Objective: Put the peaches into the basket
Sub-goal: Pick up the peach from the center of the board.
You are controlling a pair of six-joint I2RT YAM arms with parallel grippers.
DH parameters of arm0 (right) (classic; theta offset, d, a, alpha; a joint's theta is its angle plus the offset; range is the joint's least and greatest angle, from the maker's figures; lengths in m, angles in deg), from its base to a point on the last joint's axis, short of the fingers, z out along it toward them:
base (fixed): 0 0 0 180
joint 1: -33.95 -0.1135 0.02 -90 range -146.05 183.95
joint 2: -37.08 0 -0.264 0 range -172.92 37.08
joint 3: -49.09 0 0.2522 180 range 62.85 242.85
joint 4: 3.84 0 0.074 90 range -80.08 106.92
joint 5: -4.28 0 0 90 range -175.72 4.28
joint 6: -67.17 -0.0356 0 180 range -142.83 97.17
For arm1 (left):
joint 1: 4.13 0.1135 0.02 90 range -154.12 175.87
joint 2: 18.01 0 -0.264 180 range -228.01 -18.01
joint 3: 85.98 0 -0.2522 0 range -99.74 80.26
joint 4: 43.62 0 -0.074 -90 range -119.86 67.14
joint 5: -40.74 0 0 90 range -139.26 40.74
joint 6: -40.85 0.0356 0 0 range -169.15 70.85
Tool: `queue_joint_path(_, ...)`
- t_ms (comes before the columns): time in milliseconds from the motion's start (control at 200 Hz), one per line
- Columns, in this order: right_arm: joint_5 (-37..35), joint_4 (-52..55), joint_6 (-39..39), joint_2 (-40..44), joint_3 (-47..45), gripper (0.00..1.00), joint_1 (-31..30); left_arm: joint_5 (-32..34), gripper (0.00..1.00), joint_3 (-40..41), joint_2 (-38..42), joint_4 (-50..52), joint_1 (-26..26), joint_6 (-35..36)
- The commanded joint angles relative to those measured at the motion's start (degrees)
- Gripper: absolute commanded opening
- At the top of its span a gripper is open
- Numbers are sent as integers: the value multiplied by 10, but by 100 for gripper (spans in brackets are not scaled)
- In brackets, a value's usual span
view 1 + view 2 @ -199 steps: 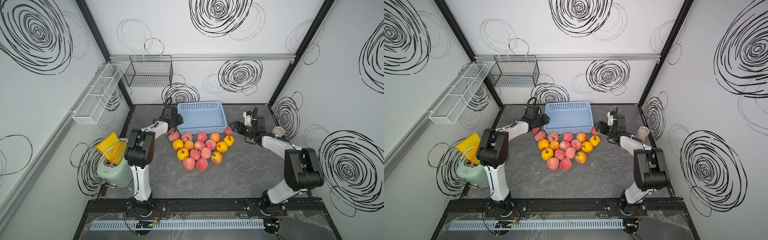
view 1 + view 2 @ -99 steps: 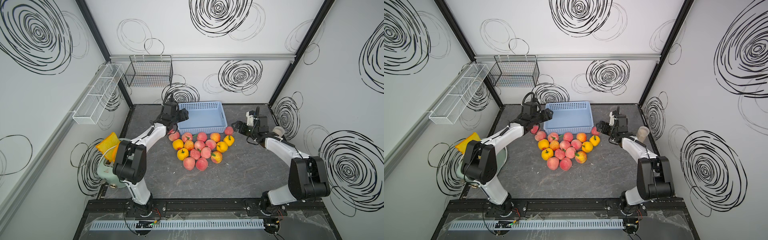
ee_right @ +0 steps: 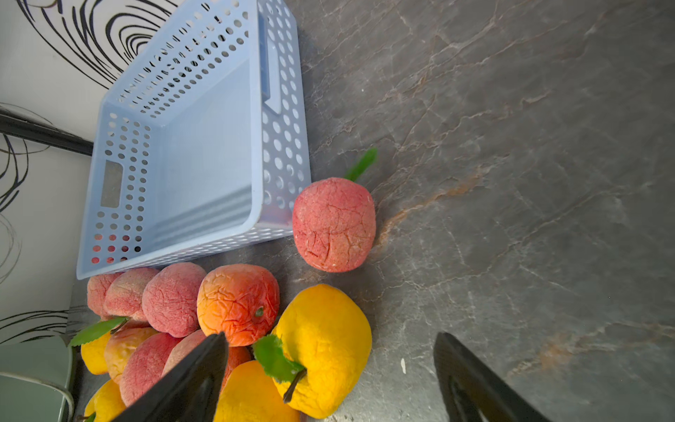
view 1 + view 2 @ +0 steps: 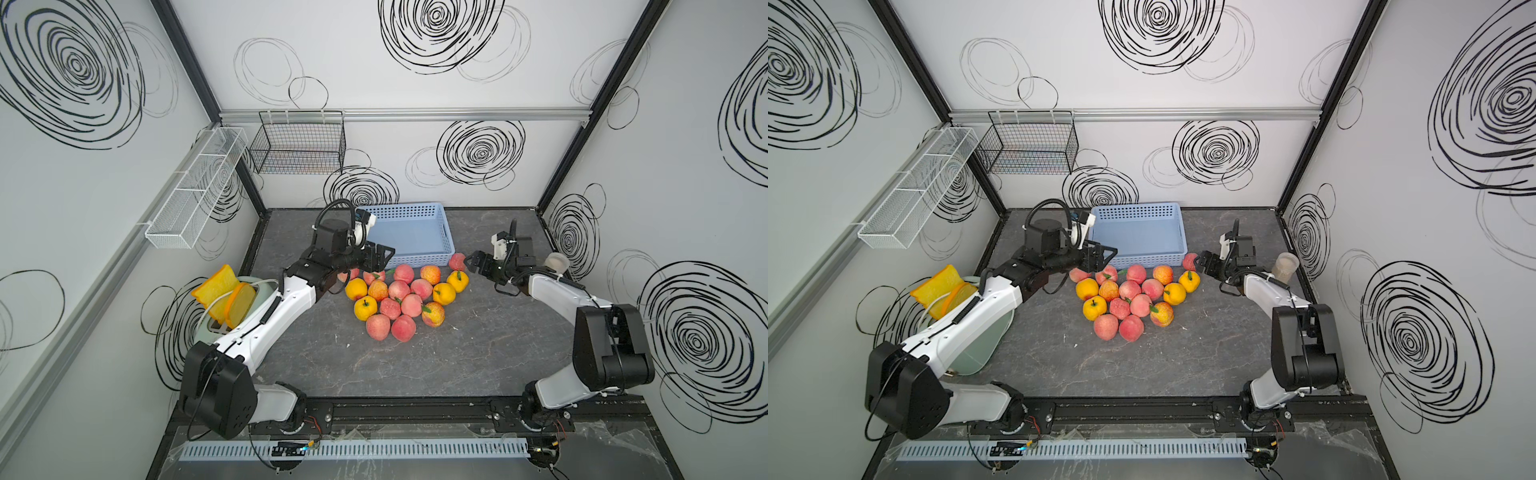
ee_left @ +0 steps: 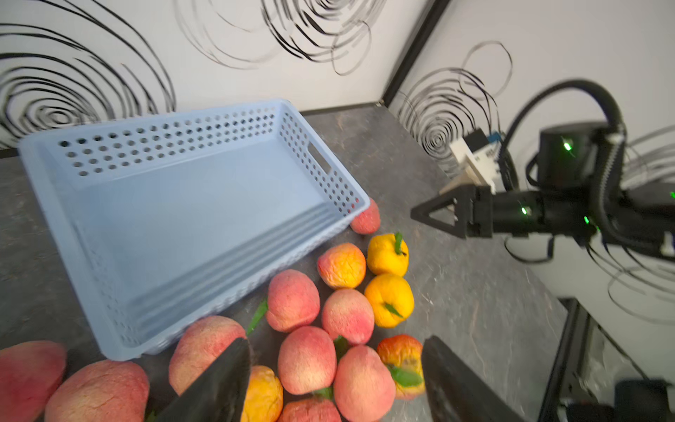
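While outstretched by the peaches (image 4: 399, 299), left end effector (image 4: 386, 259), right end effector (image 4: 469, 265) agape.

The left arm (image 4: 967, 316) covered one corner of the light blue plastic basket (image 4: 1142, 232) and part of a pale green toaster (image 4: 978, 347).

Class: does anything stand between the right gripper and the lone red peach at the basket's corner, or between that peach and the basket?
Nothing visible does. The open right gripper faces the red peach with no object between them; a yellow peach sits just aside. Only the basket's own wall separates the peach from its empty floor.
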Motion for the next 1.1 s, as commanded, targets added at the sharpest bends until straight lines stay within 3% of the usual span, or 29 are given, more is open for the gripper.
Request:
queue_joint_path(0,21,-2,8,-20,0,90,-16,-88,81,33,29,16,-24,109)
queue_joint_path(160,4,2,4,-55,9,88,-44,-102,82,53,35,2,-47,145)
queue_joint_path(600,-8,-15,-1,-112,10,80,-55,-89,79,48,-8,-6,-68,142)
queue_joint_path(1096,-17,-9,1,-106,11,69,-55,-75,79,43,-12,-4,-73,146)
